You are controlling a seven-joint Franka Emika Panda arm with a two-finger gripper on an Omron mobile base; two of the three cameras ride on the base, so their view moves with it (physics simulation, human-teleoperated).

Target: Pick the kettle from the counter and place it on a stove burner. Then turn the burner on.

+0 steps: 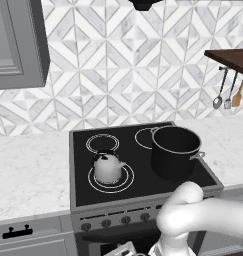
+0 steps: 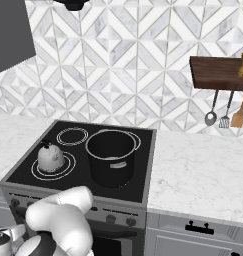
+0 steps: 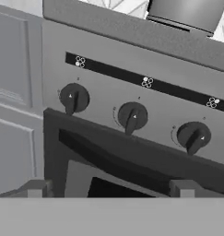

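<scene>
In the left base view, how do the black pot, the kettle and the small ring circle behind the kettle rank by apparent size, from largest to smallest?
1. The black pot, clearly the largest.
2. The kettle and the small ring circle: they look about equally wide, and the circle lies farther from the camera, so I do not rank them.

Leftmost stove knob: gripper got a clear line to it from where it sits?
Probably yes. In the hand view the leftmost knob faces the gripper with nothing between them, and the finger tips stand apart, below it. The kettle already sits on the stove burner.
</scene>
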